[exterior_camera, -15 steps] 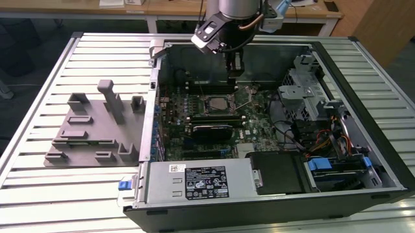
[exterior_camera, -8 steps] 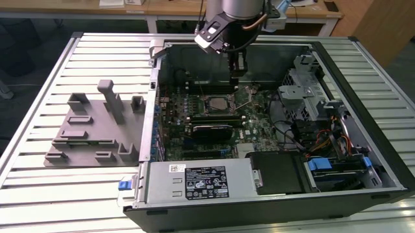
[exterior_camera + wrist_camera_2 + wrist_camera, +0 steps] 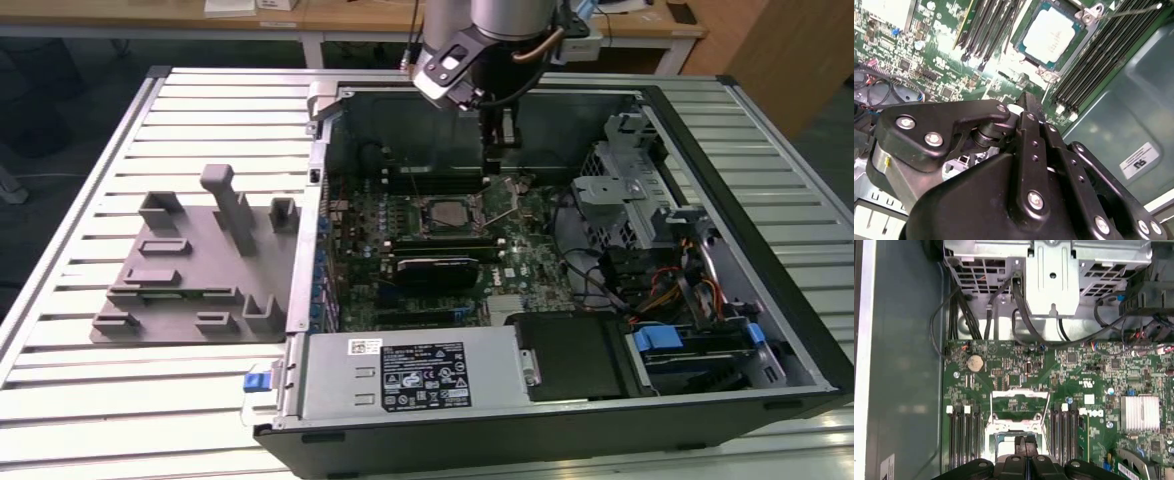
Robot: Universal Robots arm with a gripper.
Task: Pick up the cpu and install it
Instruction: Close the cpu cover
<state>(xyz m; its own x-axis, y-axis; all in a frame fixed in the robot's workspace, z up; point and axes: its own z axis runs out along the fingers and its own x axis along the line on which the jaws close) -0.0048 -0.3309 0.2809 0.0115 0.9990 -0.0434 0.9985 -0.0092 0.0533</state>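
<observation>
Placement looks done: the cpu (image 3: 1050, 34) lies seated in its socket between the memory slots (image 3: 1104, 55), mid-motherboard. The end effector (image 3: 1027, 100) hovers near it, clenched on nothing; the retaining frame (image 3: 1020, 393) is not yet closed.

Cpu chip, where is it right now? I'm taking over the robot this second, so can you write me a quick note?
The pincer is shut with nothing in it. It hangs inside the open computer case, low over the motherboard.
The cpu lies flat in its socket, silver top up, apart from the pincer.
Done: the cpu is picked up and set in the socket.
Left: the socket's metal frame looks raised, so the cpu seems not clamped down yet.
</observation>
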